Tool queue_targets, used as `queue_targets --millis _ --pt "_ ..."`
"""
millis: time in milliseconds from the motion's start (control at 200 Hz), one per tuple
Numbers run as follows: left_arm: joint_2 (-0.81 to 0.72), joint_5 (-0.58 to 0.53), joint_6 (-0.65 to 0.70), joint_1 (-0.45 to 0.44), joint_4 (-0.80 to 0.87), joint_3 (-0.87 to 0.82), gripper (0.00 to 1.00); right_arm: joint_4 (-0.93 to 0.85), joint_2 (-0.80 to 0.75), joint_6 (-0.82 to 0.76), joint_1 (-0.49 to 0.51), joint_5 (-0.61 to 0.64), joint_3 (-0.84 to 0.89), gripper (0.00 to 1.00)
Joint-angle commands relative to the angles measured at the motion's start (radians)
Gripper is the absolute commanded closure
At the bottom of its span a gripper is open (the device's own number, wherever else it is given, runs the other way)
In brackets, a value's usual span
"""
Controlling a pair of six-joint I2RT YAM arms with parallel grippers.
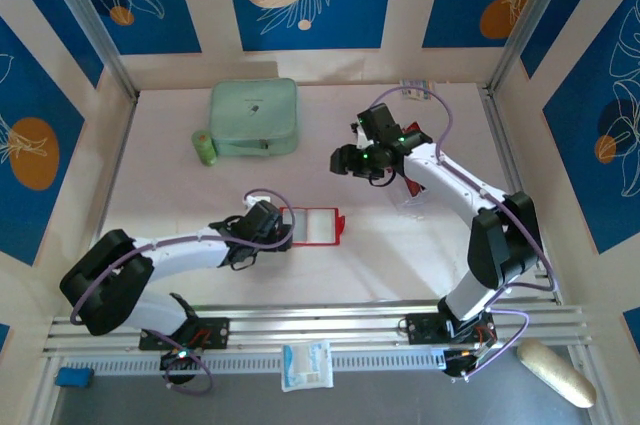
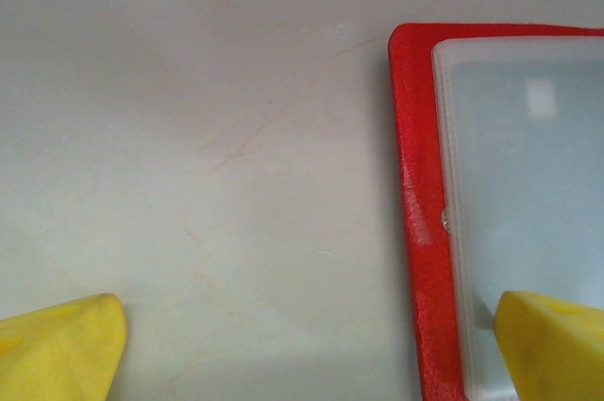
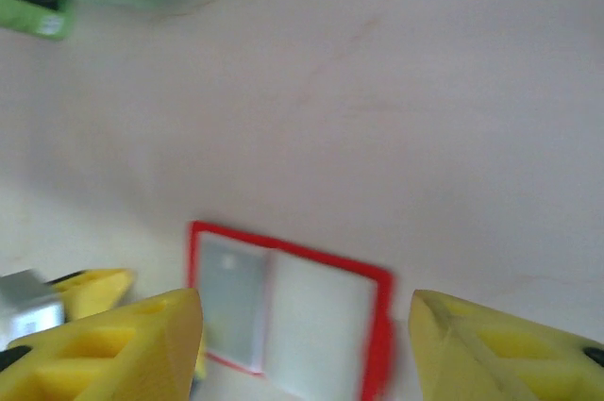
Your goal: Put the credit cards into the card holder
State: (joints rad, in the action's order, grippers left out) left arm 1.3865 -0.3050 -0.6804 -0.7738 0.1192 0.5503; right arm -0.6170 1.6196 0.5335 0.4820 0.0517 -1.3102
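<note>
Table (image 1: pixel 170 195): a white top, with both arms reaching in from the near edge.
Mint-green case (image 1: pixel 254 118): sits at the far side, zipped and well apart from the action.
Card holder (image 1: pixel 313 225): lies open and flat near the middle of the table, red border up, its clear inner sleeves facing the top camera.
Handling: the holder looks light and floppy at the fold, so it will likely skate on this smooth top unless it's pinned. The red border is the place to press or pinch. The credit cards (image 1: pixel 409 187) should be thin, stiff and slick, best nipped by a short edge and slid in flat.
Left claw (image 2: pixel 304 349): jaws spread wide and holding nothing. They straddle the holder's outer red edge, one yellow fingertip (image 2: pixel 552 344) over the clear sleeve and the other (image 2: pixel 57 349) over bare table. Whether either presses down, I cannot tell.
Right claw (image 3: pixel 307 344): hangs above and beyond the holder, jaws wide apart with nothing between them. The wrist view is smeared, but the open holder shows below the gap.
Cards, location: a scrap of red beside the right forearm is probably them, though it is half hidden.
</note>
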Motion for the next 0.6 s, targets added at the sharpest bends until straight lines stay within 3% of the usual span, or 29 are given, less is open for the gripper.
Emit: queue_targets --millis 0,300,595 --pt "-0.008 -0.015 -0.004 0.011 -0.005 -0.01 0.0 -0.18 -0.005 -0.16 -0.037 0.203 -0.029 0.42" --pt "0.001 -0.019 0.013 0.012 -0.003 0.001 0.0 -0.279 0.062 -0.264 -0.076 0.499 -0.085 0.46" --pt "0.004 -0.017 0.015 0.013 -0.007 -0.004 0.0 -0.291 0.112 -0.295 -0.125 0.587 -0.087 0.54"
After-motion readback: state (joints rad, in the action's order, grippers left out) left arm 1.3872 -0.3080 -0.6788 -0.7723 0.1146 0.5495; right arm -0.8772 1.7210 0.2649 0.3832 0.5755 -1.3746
